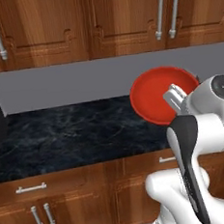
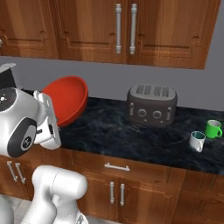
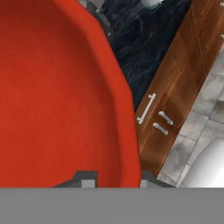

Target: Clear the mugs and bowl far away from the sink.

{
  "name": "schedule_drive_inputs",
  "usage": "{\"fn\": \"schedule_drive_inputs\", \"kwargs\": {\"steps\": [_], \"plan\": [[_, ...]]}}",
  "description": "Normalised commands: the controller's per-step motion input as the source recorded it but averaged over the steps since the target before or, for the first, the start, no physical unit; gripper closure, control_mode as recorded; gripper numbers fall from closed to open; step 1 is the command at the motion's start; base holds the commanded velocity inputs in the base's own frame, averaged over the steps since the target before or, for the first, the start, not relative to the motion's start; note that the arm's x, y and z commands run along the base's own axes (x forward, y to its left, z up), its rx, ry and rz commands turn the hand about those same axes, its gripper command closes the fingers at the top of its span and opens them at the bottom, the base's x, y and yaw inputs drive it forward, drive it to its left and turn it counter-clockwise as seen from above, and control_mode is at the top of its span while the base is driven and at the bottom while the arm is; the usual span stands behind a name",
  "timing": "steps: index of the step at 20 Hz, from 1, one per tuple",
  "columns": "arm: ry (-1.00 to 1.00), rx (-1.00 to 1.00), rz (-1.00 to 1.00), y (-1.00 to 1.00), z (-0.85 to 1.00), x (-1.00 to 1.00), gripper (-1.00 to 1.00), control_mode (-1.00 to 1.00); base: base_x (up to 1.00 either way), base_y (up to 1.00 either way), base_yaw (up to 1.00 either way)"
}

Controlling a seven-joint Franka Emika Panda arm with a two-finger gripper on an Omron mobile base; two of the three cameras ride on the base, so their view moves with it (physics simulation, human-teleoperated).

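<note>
The pincer (image 3: 114, 180) grips 1 red bowl (image 2: 65, 98) by its rim, tilted above the counter (image 2: 131, 135); 1 toaster (image 2: 152, 105), 1 green mug (image 2: 213, 128) and 1 white mug (image 2: 197, 141) stand well apart from it.

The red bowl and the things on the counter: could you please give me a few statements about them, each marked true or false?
1. The red bowl is held up off the counter, tilted on its side. True.
2. The gripper has its jaws closed over the bowl's rim. True.
3. The toaster stands inside the bowl. False: it stands on the counter, to the right of the bowl in the right base view.
4. The green mug lies tipped over on the floor. False: it stands upright on the counter.
5. A white mug stands near the green mug. True.
</note>
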Motion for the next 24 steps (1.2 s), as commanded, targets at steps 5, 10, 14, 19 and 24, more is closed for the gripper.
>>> {"fn": "schedule_drive_inputs", "kwargs": {"steps": [5,10,14,19,24], "plan": [[0.0,0.0,0.0,0.0,0.0,0.0,1.0,1.0,0.45,0.01,0.07],[0.0,0.0,0.0,0.0,0.0,0.0,1.0,1.0,0.02,-0.2,0.12],[0.0,0.0,0.0,0.0,0.0,0.0,1.0,1.0,0.04,-0.13,0.06],[0.0,0.0,0.0,0.0,0.0,0.0,1.0,1.0,0.3,-0.19,0.18],[0.0,0.0,0.0,0.0,0.0,0.0,1.0,1.0,0.43,0.0,0.07]]}}
